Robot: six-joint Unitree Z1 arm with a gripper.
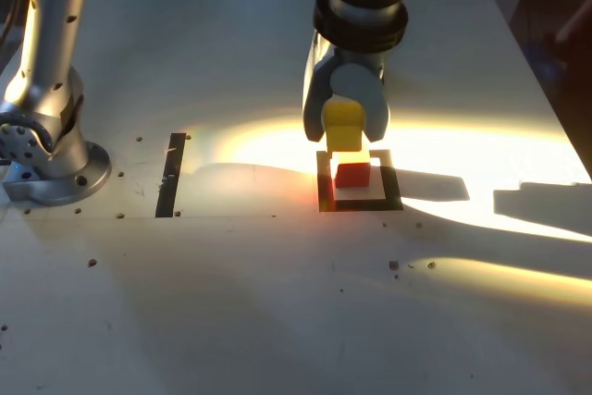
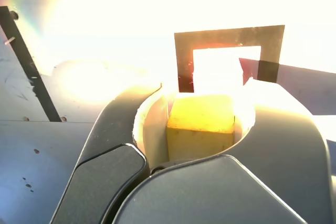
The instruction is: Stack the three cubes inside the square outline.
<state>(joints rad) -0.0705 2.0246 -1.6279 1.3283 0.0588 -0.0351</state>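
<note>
Tool (image 1: 344, 141) pinching yellow cube (image 1: 343, 127), poised just above red-orange cube (image 1: 351, 174) inside square outline (image 1: 326, 193). Stacking step; next move likely demands centred lowering before release.

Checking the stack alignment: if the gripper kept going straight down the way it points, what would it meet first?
Probably the red-orange cube inside the square outline: the gripper holds the yellow cube just above it, though depth is unclear.
</note>
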